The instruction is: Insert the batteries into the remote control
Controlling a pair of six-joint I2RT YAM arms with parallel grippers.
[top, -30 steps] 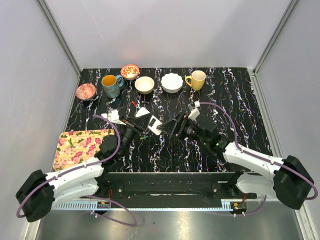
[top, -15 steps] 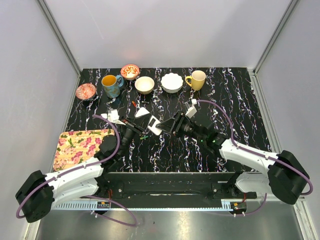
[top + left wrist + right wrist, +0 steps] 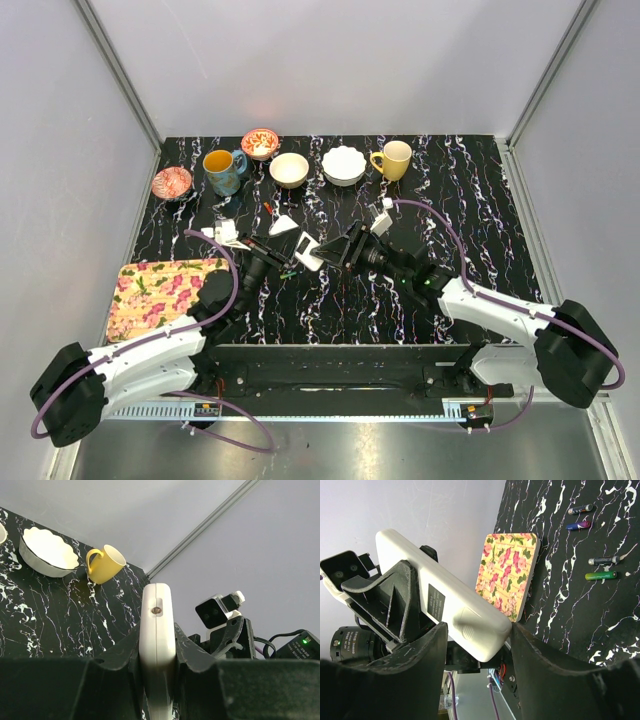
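Observation:
The white remote control (image 3: 308,250) hangs above the table's middle, and my left gripper (image 3: 292,256) is shut on it. In the left wrist view the remote control (image 3: 156,611) stands edge-on, pinched between both fingers of the left gripper (image 3: 157,632). My right gripper (image 3: 336,251) has come in from the right. In its wrist view the remote control's (image 3: 440,600) rounded end, with a ribbed cover, sits between the right gripper's (image 3: 479,630) jaws and touches both. Several slim batteries (image 3: 599,575) lie on the black table beyond the remote, one of them green (image 3: 288,271).
A floral mat (image 3: 165,285) lies at the near left. Along the back stand a blue mug (image 3: 222,170), a cream bowl (image 3: 289,169), a white scalloped bowl (image 3: 343,165), a yellow mug (image 3: 393,158) and two patterned bowls (image 3: 260,142). The remote's other end shows past my left gripper's fingers.
My right gripper moved left to the remote control and its jaws narrowed onto the free end. The left arm held still with the remote.

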